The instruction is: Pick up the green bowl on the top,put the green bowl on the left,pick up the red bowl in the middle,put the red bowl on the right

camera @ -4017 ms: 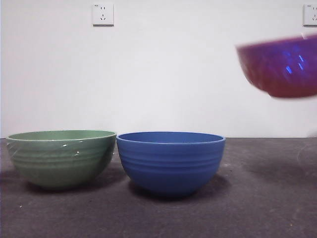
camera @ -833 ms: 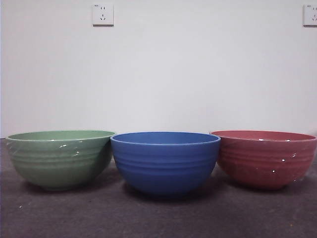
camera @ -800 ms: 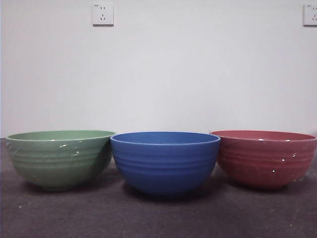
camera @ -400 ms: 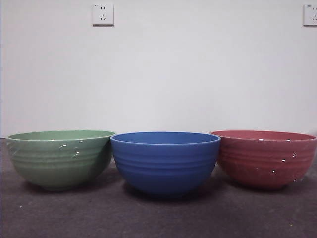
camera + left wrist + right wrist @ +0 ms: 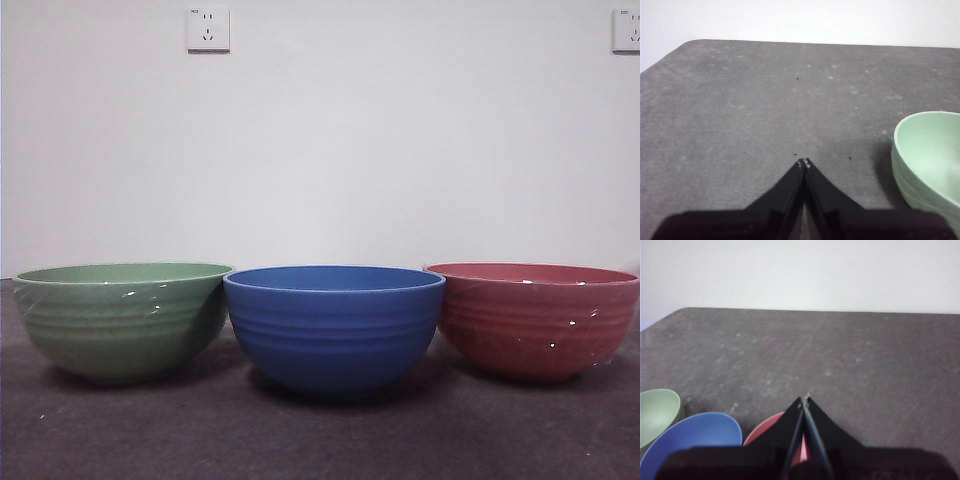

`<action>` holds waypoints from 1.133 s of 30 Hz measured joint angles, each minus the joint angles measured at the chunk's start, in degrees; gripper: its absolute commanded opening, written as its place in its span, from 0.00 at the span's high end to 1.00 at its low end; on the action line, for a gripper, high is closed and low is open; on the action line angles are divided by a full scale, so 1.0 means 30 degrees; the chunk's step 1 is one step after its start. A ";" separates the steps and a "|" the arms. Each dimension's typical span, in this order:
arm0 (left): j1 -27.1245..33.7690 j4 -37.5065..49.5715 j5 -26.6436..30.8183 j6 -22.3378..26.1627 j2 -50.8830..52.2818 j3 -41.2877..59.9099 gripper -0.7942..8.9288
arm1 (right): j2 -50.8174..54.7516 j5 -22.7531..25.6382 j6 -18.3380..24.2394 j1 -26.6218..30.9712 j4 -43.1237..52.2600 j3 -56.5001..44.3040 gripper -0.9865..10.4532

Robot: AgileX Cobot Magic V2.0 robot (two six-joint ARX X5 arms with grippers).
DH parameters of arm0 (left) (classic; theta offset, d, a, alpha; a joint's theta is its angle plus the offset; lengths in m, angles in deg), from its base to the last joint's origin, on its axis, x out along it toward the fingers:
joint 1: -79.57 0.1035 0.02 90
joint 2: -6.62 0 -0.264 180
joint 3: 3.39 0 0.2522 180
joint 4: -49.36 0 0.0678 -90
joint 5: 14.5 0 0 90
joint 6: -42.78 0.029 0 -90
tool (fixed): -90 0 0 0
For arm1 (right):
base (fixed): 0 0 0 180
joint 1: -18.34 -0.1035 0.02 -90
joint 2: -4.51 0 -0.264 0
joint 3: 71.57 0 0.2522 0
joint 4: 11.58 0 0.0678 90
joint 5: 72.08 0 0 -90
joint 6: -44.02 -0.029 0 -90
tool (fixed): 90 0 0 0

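The green bowl stands on the table at the left in the front view, empty and upright. The red bowl stands at the right. A blue ribbed bowl stands between them, close to both. My left gripper is shut and empty, raised above the bare table with the green bowl off to one side. My right gripper is shut and empty, high above the red bowl, whose rim peeks out beside the jaws. Neither arm shows in the front view.
The dark grey table runs to a white wall with two sockets. The right wrist view also shows the blue bowl and the green bowl in a row.
Four seconds ago the red bowl was in the air at the upper right; it now stands on the table at the right. Over the last second none of the bowls has moved.
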 measured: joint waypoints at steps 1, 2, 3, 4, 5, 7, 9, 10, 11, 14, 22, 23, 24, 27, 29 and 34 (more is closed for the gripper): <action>0.0000 0.0000 0.0007 0.0000 0.0000 0.0000 0.92 | 0.0000 0.0000 0.0000 0.0000 -0.0066 0.0000 0.91; 0.0000 0.0000 0.0000 0.0000 0.0000 0.0000 0.92 | 0.0000 0.0000 0.0000 0.0000 -0.0160 0.0000 0.91; 0.0000 0.0000 0.0000 0.0000 0.0000 0.0000 0.92 | 0.0000 0.0000 0.0000 0.0000 -0.0262 0.0000 0.91; 0.0000 0.0000 0.0007 0.0000 0.0000 0.0000 0.92 | 0.0000 0.0000 0.0000 0.0000 -0.0357 0.0000 0.91; 0.0000 0.0000 0.0000 0.0000 0.0000 0.0000 0.92 | 0.0000 0.0000 0.0000 0.0000 -0.0466 0.0000 0.91; 0.0000 0.0000 0.0007 0.0000 0.0000 0.0000 0.92 | 0.0000 0.0000 0.0000 0.0000 -0.0729 0.0000 0.91; 0.0000 0.0000 0.0000 0.0000 0.0000 0.0000 0.92 | 0.0000 0.0000 0.0000 0.0000 -0.0831 0.0000 0.91; 0.0000 0.0000 0.0000 0.0000 0.0000 0.0000 0.92 | 0.0000 0.0022 0.0022 0.0000 -0.0838 0.0000 0.91; 0.0000 0.0000 0.0000 0.0000 0.0000 0.0000 0.92 | 0.0087 0.0226 0.0182 0.0000 -0.0845 0.0000 0.91; 0.0000 0.0000 0.0000 0.0000 0.0000 0.0000 0.92 | 0.1275 0.1144 0.0933 0.0182 -0.0976 -0.0321 0.91; 0.0000 0.0000 -0.0007 0.0000 0.0000 0.0000 0.92 | 0.5858 -0.1137 0.2076 0.2477 0.3461 -0.6630 0.91; 0.0000 0.0000 -0.0007 0.0000 0.0000 0.0000 0.92 | 0.6047 -0.1144 0.2106 0.2550 0.3898 -0.7606 0.91; 0.0000 0.0000 -0.0007 0.0000 0.0000 0.0000 0.92 | 0.6164 -0.1137 0.2106 0.2565 0.4364 -0.8371 0.91; 0.0000 0.0000 -0.0036 0.0000 0.0000 0.0000 0.92 | 0.6557 -0.1129 0.2091 0.2557 0.5085 -1.0120 0.91; 0.0000 0.0000 -0.0036 0.0000 0.0000 0.0000 0.92 | 0.6892 -0.1137 0.2091 0.2557 0.5166 -1.0775 0.91; 0.0000 0.0000 -0.0044 0.0000 0.0000 0.0000 0.92 | 0.8029 -0.1129 0.2076 0.2565 0.4903 -1.1511 0.91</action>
